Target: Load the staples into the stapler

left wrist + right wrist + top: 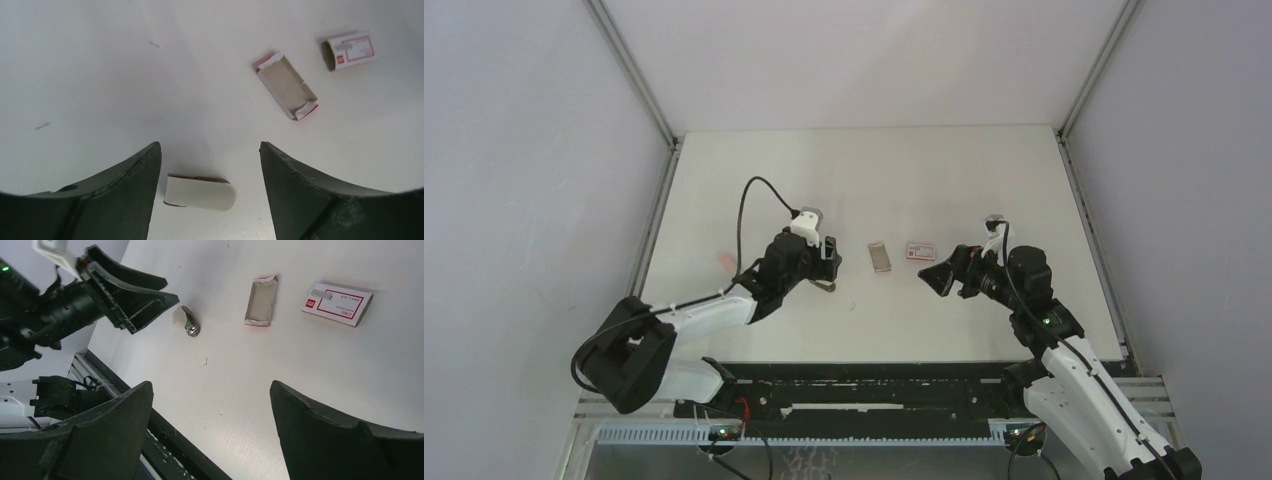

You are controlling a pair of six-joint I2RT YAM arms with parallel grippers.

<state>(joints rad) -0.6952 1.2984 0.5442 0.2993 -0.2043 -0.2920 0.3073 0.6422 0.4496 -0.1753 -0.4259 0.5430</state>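
While my left tool [210, 147] hangs low over the surface [100, 75] with its jaws wide, the stapler [200, 192] lies flat between the fingers [125, 195], touched by neither as far as I can see. Farther out rests the staples' inner tray [287, 86], open side up. Beyond it, a little apart, lies the white box [350, 50] with red print. My right tool [211, 385] is wide too, gripping nothing, facing the left one across the surface.
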